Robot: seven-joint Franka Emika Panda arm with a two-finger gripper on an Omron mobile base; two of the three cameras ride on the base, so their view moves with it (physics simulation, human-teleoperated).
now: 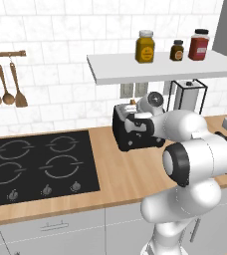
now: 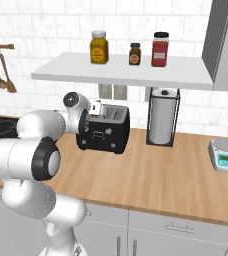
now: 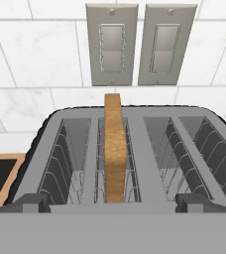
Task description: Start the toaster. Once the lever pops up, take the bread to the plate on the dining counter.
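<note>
The black four-slot toaster (image 3: 149, 124) stands at the back of the wood worktop under a shelf, also seen as the toaster (image 2: 108, 135) and the toaster (image 1: 121, 135). One tan bread slice (image 3: 115, 149) stands on edge in the second slot from the left, its top rising well above the slot. My gripper (image 3: 113, 203) hangs just above the toaster's near edge, looking down into the slots. It is open, with the fingertips (image 3: 33, 201) wide apart and nothing between them. The plate and the dining counter are out of view.
A black hob (image 1: 36, 164) lies left of the toaster. A paper towel holder (image 2: 162, 120) and a kitchen scale (image 2: 225, 154) stand to its right. A shelf (image 2: 126, 70) with three jars hangs close overhead. Two wall switch plates (image 3: 140, 44) sit behind the toaster.
</note>
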